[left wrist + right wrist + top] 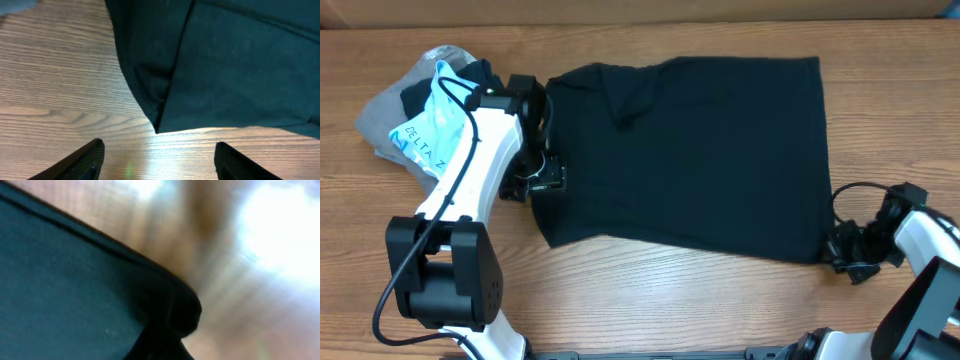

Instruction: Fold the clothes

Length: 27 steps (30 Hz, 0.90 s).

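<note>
Black shirt (700, 150), corner pinched between right fingers (839, 250)

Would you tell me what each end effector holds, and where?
The right end effector pinches the black shirt at its nearest corner; the left end effector is open, holding nothing.

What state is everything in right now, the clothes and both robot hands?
black shirt: spread out flat on the table.
left hand: open, holding nothing, just off the black shirt's near left corner.
right hand: shut, pinching the black shirt's near right corner.
light blue shirt: crumpled in a heap at the left.
grey garment: crumpled in the same heap.
</note>
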Each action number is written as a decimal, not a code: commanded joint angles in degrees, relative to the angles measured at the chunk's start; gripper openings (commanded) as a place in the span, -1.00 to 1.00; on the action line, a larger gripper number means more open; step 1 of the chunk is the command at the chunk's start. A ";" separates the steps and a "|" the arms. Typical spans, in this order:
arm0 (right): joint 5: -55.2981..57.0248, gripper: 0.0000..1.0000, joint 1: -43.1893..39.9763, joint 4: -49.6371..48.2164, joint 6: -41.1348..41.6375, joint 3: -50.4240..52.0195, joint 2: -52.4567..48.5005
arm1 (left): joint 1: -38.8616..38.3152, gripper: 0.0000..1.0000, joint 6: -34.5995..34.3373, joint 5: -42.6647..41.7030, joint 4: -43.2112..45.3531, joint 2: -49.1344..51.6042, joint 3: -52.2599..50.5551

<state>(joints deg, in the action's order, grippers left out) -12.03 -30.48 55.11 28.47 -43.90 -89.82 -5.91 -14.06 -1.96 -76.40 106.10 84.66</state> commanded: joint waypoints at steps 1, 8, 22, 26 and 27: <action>3.08 -0.92 -1.95 5.60 -1.92 -5.68 0.13 | 0.24 0.48 -1.42 -0.94 0.83 0.48 -0.90; 3.91 -0.92 -2.38 8.17 -1.92 -6.47 0.17 | -0.26 0.66 -1.36 -5.35 6.91 0.50 -3.26; 4.04 -0.92 -2.38 6.73 -1.90 -6.47 0.17 | -5.62 0.38 -1.18 -5.46 28.87 0.81 -17.25; 4.04 -0.92 -2.38 6.73 -1.90 -6.47 0.17 | -5.64 0.35 -1.11 -3.78 29.40 1.42 -17.55; 4.04 -0.92 -2.38 6.69 -1.90 -6.47 0.17 | -5.66 0.34 -1.11 -3.82 29.83 1.44 -17.70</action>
<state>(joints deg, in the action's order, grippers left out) -8.93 -32.60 62.15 26.94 -49.19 -89.91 -11.62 -15.09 -7.81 -47.27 106.26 67.44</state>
